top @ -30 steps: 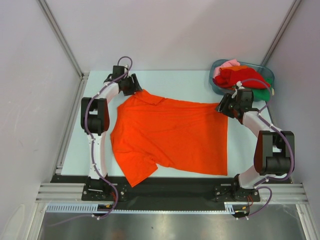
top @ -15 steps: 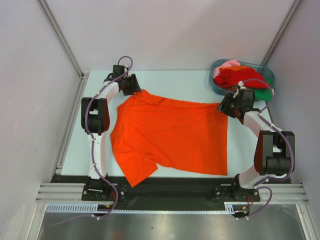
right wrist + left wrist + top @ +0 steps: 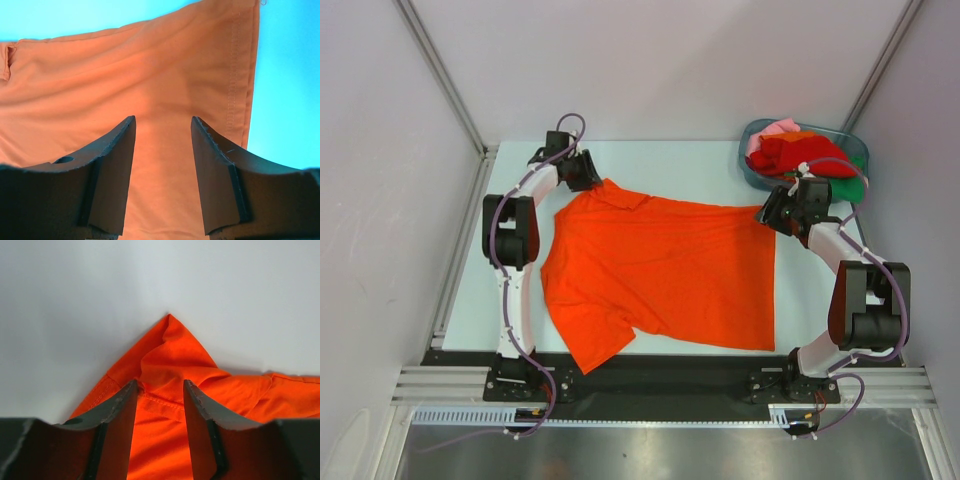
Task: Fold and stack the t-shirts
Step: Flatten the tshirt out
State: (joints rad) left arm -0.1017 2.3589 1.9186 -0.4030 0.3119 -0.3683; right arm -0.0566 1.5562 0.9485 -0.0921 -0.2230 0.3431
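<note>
A bright orange t-shirt (image 3: 665,275) lies spread flat on the table, collar at the far left, hem at the right. My left gripper (image 3: 592,180) is open at the shirt's far left corner; in the left wrist view its jaws stand apart over the folded sleeve tip (image 3: 170,355). My right gripper (image 3: 767,213) is open at the far right hem corner; the right wrist view shows orange cloth (image 3: 150,85) between the spread jaws. More shirts, red (image 3: 798,152), pink (image 3: 780,127) and green (image 3: 855,180), are heaped in the tub.
A bluish translucent plastic tub (image 3: 750,165) stands at the far right corner, right behind my right arm. The pale table (image 3: 690,165) ends at a black strip along the near edge. Grey walls close in on both sides.
</note>
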